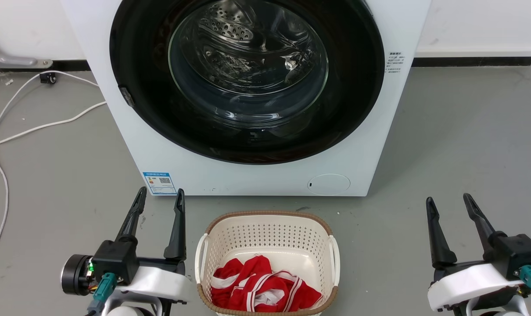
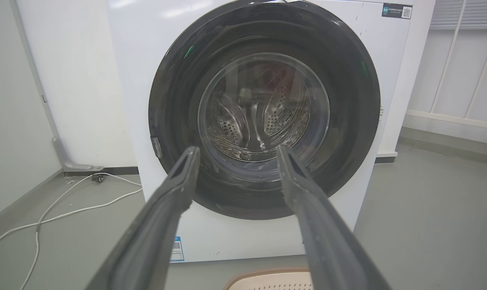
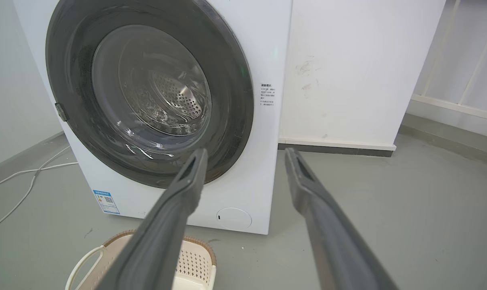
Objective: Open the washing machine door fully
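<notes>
The white washing machine (image 1: 116,114) (image 2: 135,60) (image 3: 267,48) stands on the floor straight ahead. Its washing machine door (image 1: 134,52) (image 2: 348,100) (image 3: 235,92), a glossy black ring around clear domed glass, sits flat against the front, with a small latch tab on its left edge. Through the glass the steel drum shows. My left gripper (image 1: 160,195) (image 2: 236,152) is open at lower left, well short of the machine. My right gripper (image 1: 449,199) (image 3: 245,155) is open at lower right, beside the machine's right corner. Both hold nothing.
A cream laundry basket (image 1: 331,245) (image 3: 195,257) with a red and white garment (image 1: 265,289) sits on the floor between my grippers, just before the machine. White cables (image 1: 33,127) trail over the grey floor at left. A white wall (image 3: 348,72) runs behind.
</notes>
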Motion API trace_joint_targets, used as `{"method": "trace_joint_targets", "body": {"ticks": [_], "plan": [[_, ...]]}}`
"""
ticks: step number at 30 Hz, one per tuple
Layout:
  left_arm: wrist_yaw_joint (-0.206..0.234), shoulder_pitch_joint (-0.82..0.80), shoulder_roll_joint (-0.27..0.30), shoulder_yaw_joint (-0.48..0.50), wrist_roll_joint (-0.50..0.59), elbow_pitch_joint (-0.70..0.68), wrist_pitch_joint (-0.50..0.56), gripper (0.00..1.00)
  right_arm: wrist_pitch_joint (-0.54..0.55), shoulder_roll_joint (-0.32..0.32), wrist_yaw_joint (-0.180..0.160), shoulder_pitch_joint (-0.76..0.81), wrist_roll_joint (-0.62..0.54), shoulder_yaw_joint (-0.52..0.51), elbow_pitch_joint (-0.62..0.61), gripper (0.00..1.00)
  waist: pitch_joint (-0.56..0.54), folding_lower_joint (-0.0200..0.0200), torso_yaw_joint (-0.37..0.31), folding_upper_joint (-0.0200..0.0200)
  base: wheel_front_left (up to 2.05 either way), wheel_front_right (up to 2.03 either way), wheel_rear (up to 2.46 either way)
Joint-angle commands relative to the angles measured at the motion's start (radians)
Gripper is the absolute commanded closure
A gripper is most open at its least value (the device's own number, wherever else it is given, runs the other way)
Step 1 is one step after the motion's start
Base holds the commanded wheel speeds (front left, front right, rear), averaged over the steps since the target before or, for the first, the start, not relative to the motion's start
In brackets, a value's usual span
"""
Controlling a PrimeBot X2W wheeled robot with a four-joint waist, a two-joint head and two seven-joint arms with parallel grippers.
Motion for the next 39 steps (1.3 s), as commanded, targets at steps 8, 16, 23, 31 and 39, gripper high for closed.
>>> {"method": "trace_joint_targets", "body": {"ticks": [8, 16, 23, 31, 39], "plan": [[0.008, 0.018, -0.011, 0.002, 0.061, -0.003, -0.021, 0.00, -0.010, 0.003, 0.000, 0.011, -0.061, 0.006, -0.008, 0.00, 0.002, 0.0000, 0.004, 0.0000, 0.00, 0.00, 0.00], [0.006, 0.022, -0.018, 0.014, 0.041, 0.004, -0.021, 0.00, -0.010, 0.003, 0.000, 0.011, -0.039, 0.009, 0.006, 0.00, 0.002, 0.0000, 0.005, 0.0000, 0.00, 0.00, 0.00], [-0.005, 0.019, -0.024, 0.021, 0.031, 0.011, -0.020, 0.00, -0.006, 0.003, 0.000, 0.008, -0.026, 0.011, 0.015, 0.00, 0.003, 0.0000, 0.005, 0.0000, 0.00, 0.00, 0.00], [-0.013, 0.016, -0.027, 0.025, 0.032, 0.015, -0.020, 0.00, -0.006, 0.003, 0.000, 0.006, -0.017, 0.010, 0.018, 0.00, 0.004, 0.0000, 0.004, 0.0000, 0.00, 0.00, 0.00], [-0.016, 0.018, -0.029, 0.029, 0.034, 0.014, -0.020, 0.00, -0.006, 0.003, 0.000, 0.005, 0.015, 0.011, 0.029, 1.00, 0.005, 0.0000, 0.002, 0.0000, 0.00, 0.00, 0.00]]}}
